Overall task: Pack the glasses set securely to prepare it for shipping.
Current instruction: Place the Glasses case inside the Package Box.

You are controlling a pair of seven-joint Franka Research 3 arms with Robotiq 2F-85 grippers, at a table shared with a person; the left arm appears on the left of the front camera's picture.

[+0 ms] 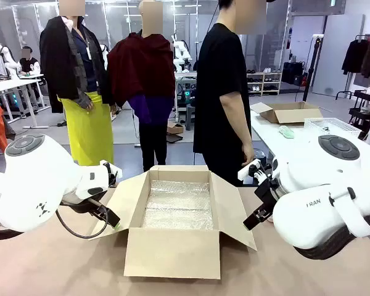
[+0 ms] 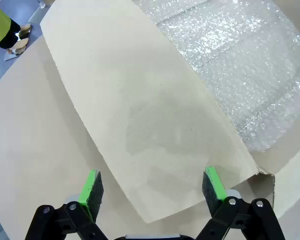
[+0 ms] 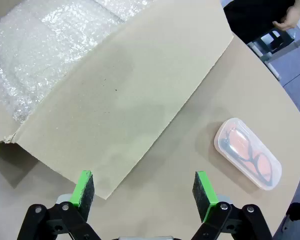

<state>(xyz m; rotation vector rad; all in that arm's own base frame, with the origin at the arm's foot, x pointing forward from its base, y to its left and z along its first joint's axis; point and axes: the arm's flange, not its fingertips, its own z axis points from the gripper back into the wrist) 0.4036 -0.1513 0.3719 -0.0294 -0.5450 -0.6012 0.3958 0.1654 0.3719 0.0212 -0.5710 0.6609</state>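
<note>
The counter [image 1: 43, 266] is a plain tan-brown surface. An open cardboard box [image 1: 172, 254] stands near its middle, with its flaps spread outward over the counter on each side. Bubble wrap [image 1: 177, 206] lines the bottom of the box. In the right wrist view, a whitish glasses case [image 3: 248, 153] lies flat on the counter near one flap but apart from it. Through its translucent top, dark grey-framed glasses [image 3: 259, 163] can be seen.

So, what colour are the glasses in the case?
Dark grey-framed glasses inside the pale translucent case; the right wrist view shows them best.
</note>
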